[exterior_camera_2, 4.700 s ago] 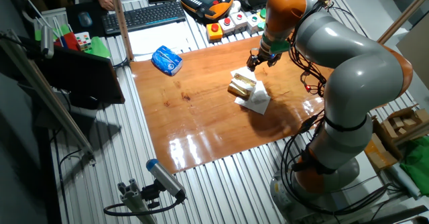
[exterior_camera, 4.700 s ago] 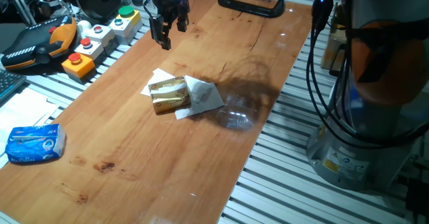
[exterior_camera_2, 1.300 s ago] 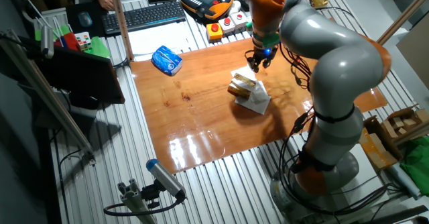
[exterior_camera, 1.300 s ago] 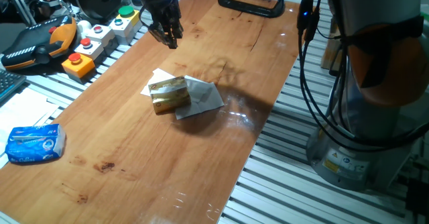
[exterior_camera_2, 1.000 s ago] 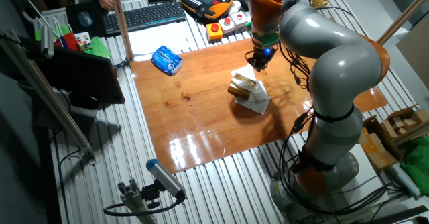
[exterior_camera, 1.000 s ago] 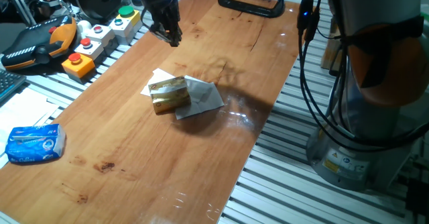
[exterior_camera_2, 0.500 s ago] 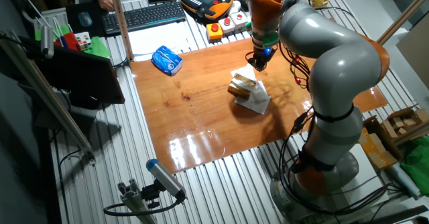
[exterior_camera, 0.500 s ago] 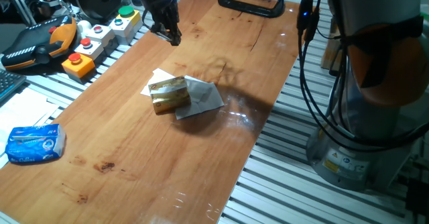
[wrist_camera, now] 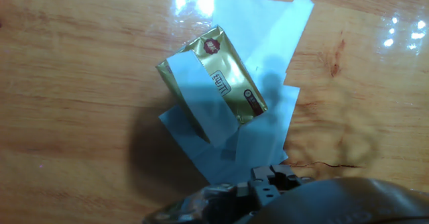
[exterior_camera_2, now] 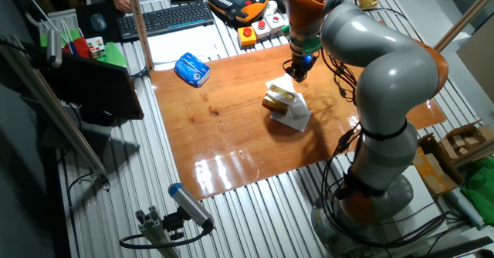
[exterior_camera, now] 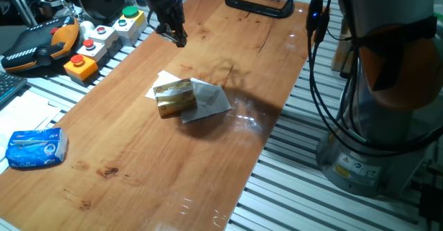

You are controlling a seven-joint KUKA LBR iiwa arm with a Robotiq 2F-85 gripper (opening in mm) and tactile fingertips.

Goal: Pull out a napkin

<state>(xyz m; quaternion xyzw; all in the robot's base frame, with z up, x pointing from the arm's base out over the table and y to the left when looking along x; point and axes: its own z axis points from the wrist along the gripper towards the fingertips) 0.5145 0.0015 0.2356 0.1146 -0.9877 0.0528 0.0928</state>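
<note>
A shiny gold foil pack (exterior_camera: 173, 98) lies near the middle of the wooden table (exterior_camera: 138, 169). White napkin sheets (exterior_camera: 211, 98) lie creased under and around it. In the hand view one napkin strip (wrist_camera: 194, 100) crosses the pack (wrist_camera: 231, 73) and more sheets (wrist_camera: 265, 29) spread beside it. The pack (exterior_camera_2: 278, 98) and napkin (exterior_camera_2: 296, 116) also show in the other fixed view. My gripper (exterior_camera: 178, 40) hovers above the table beyond the pack, apart from it, fingers together and empty. It also shows in the other fixed view (exterior_camera_2: 296, 76) and at the bottom edge of the hand view (wrist_camera: 268, 177).
A blue-and-white tissue packet (exterior_camera: 34, 148) lies at the table's near left corner. A black clamp (exterior_camera: 259, 3) grips the far edge. Button boxes (exterior_camera: 83, 63) and a pendant (exterior_camera: 38, 48) stand on the left. A keyboard (exterior_camera_2: 166, 17) is behind the table.
Since 4.7 s ago the fingers have closed and the hand has turned and shifted slightly. Over the last second the gripper barely moved. The pack and napkins lie as before.
</note>
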